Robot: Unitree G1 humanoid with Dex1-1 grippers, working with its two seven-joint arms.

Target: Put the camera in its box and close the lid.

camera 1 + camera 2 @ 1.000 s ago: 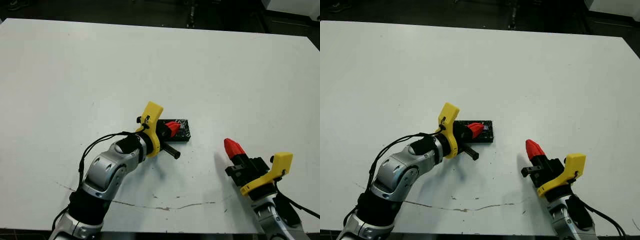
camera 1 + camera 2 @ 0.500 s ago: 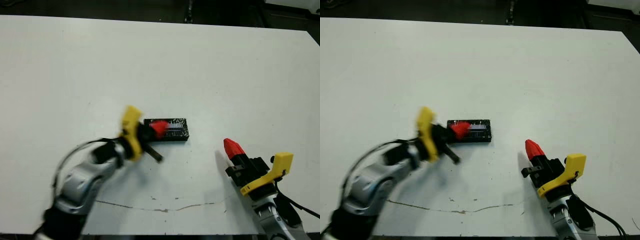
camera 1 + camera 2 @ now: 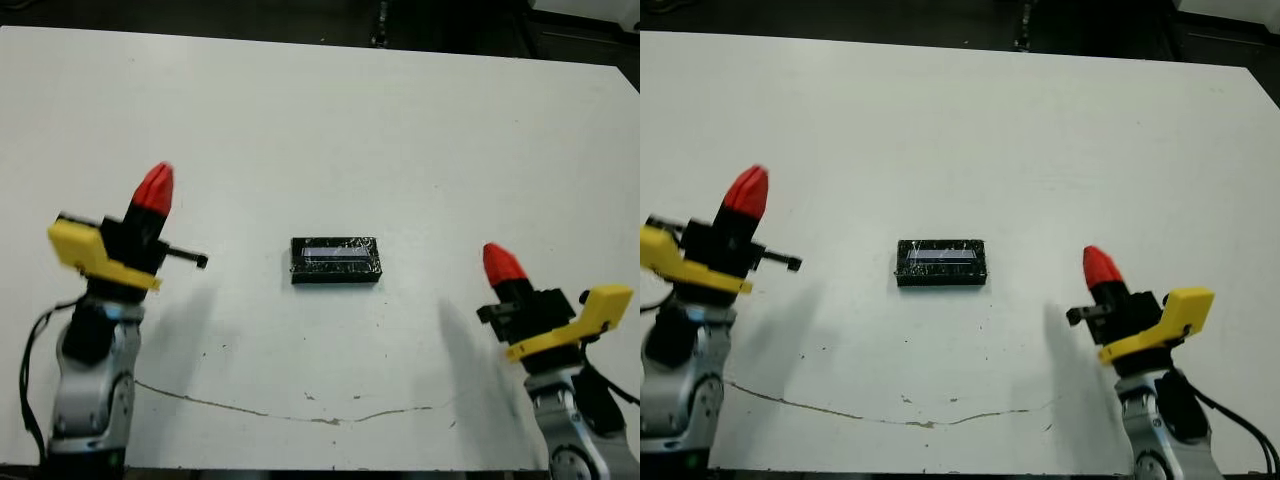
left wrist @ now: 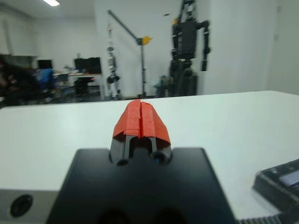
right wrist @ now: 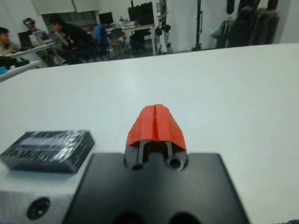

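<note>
Centrally, the closed box (image 3: 336,260) sits on the white desk (image 3: 400,130), crack line near edge. Left hand (image 3: 155,187) and right hand (image 3: 499,264) closed, empty. Lab room behind.

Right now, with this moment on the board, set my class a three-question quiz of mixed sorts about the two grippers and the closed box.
1. True or false: the lid lies flat on the box.
2. The left gripper is: A) shut and empty, B) shut on the lid, C) open.
3. Fill in: the box lies ____ the left gripper and the right gripper.

Key: 1 true; 2 A; 3 between.
</note>
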